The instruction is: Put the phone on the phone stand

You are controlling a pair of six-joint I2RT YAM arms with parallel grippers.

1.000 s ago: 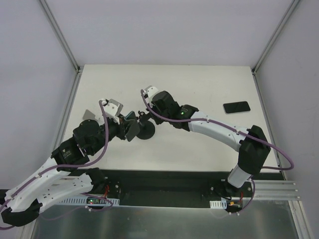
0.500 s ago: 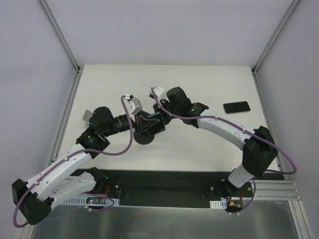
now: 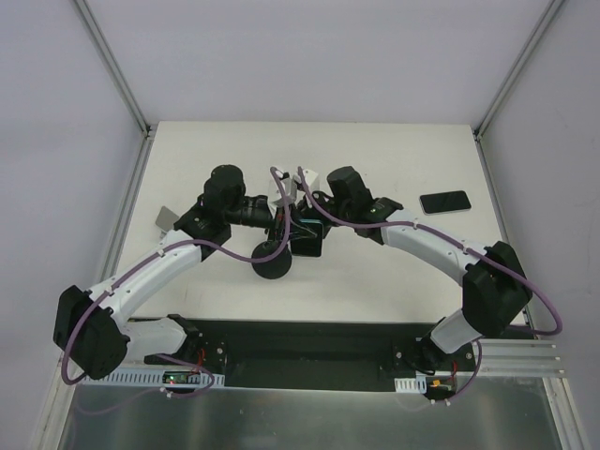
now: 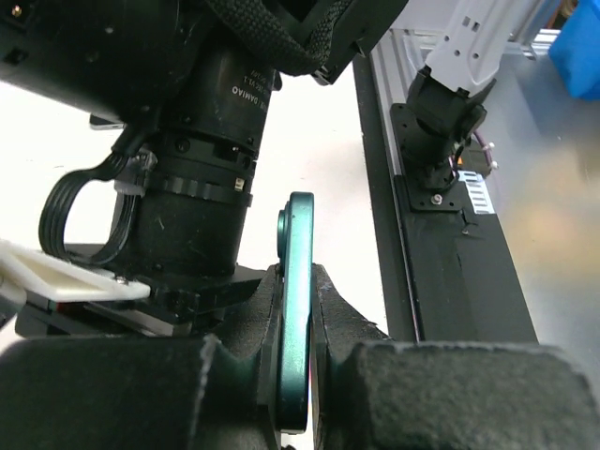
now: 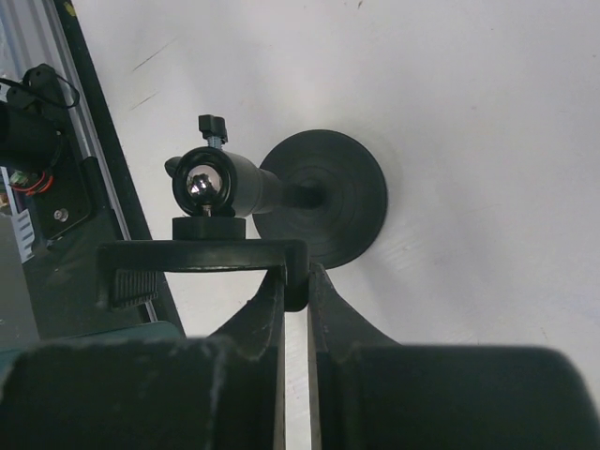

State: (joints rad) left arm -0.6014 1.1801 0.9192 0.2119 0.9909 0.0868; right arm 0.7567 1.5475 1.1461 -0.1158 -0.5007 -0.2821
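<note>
Top external shows both arms newly swung together: the left tool [image 4: 298, 277], clenched on the phone [image 4: 299, 234], now sits beside the phone stand [image 5: 323, 197], whose cradle the right tool [image 5: 295, 281] grips, so seating looks near.

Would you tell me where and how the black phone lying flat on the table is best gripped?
Probably from straight above, pinching the phone across its two long edges near mid-length: it lies flat, so only its thin sides offer a hold.

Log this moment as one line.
left jaws: shut on teal-edged phone | right jaws: shut on phone stand | phone not yet mounted
</note>
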